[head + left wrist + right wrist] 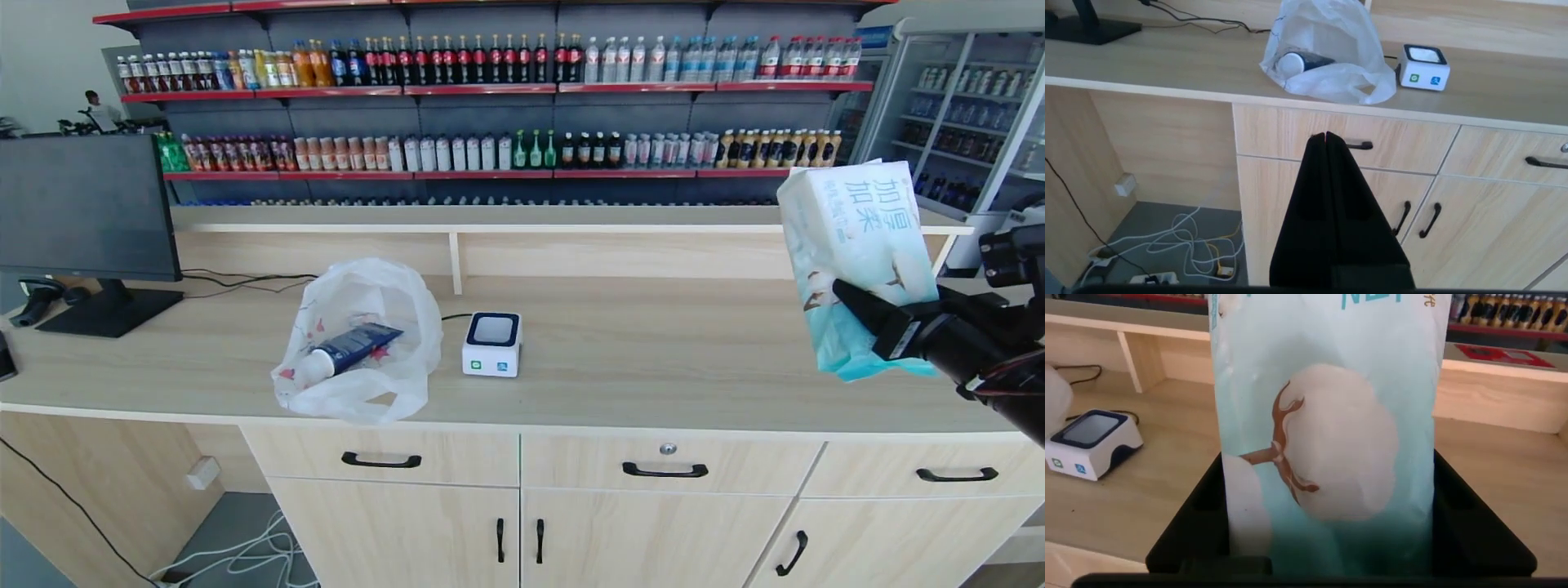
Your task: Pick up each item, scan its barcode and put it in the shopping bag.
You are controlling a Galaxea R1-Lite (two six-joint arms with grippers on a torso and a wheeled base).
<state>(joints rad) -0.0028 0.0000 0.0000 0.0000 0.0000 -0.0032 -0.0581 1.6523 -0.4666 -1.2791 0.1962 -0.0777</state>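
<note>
1. The right gripper (856,304) is clamped on the lower half of a tissue pack (857,237), with a finger on each side.
2. The pack is held upright in the air above the right end of the surface (653,359), well apart from the scanner (492,343).
3. The left gripper (1326,143) is closed with its fingers pressed together and holds nothing. It sits low, in front of the drawers.
4. The bag (408,310) lies on the surface just left of the scanner, with a tube (355,345) inside.
</note>
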